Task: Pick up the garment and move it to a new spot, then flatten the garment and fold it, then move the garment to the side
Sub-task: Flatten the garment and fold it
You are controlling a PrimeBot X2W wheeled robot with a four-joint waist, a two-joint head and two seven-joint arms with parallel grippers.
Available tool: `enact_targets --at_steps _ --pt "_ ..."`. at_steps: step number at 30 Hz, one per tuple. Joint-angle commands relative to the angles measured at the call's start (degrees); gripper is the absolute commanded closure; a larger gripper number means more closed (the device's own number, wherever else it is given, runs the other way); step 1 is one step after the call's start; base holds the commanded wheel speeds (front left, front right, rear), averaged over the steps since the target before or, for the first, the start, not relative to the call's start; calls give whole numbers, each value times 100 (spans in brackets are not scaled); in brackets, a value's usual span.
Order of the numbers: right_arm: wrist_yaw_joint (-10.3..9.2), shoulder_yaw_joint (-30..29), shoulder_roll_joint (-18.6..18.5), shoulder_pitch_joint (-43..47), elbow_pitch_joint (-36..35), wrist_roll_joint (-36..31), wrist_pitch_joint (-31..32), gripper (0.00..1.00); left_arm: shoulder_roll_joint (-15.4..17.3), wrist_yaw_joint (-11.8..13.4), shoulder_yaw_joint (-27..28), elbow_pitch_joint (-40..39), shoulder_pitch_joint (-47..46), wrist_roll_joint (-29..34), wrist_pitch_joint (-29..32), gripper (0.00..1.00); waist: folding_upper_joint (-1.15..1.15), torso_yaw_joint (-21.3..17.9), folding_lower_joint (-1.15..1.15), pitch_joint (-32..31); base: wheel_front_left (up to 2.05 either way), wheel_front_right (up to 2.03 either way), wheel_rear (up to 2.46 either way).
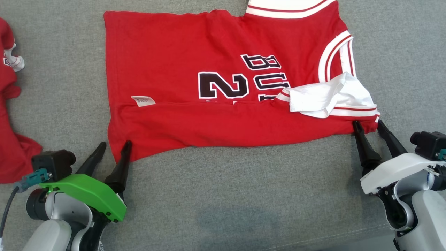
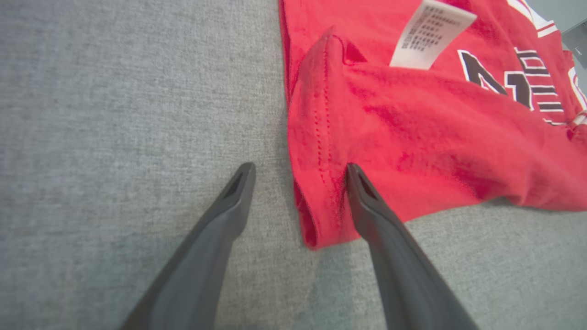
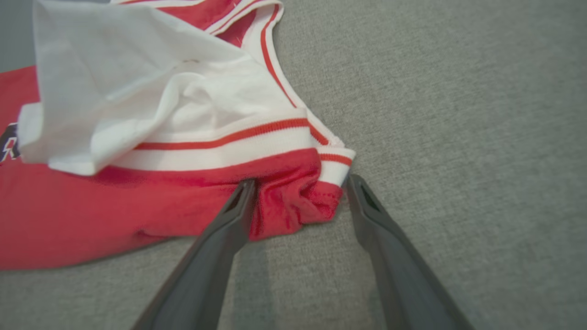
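The garment [image 1: 209, 83] is a red basketball jersey with white trim and black lettering, spread on the grey surface with its near edge folded up over the front. My left gripper [image 1: 115, 145] stands open at the jersey's near left corner [image 2: 316, 201], one finger on the cloth, the other on bare fabric surface. My right gripper [image 1: 368, 123] is open too, straddling the near right corner [image 3: 298, 201] by the white armhole trim [image 3: 220, 151]. Neither gripper holds the cloth.
More red cloth [image 1: 10, 115] lies bunched at the left edge of the head view. A white care label [image 1: 143, 101] sticks out of the fold. Bare grey upholstery [image 1: 244, 195] runs along the front between the two arms.
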Motion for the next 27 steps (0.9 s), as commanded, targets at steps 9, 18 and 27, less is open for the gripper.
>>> enact_targets --at_steps 9,18,27 --pt "1 533 -244 -40 168 1109 332 100 -154 -526 -456 344 136 -509 599 100 0 75 0 -217 0 0 0" --pt "-4 409 -1246 511 -421 2225 795 100 212 -550 -63 -22 454 -899 682 100 0 39 0 -584 0 0 0" --pt "-5 426 -1973 1069 -931 2133 1224 100 525 -261 -55 -1170 1300 -903 809 100 0 64 0 -663 0 0 0"
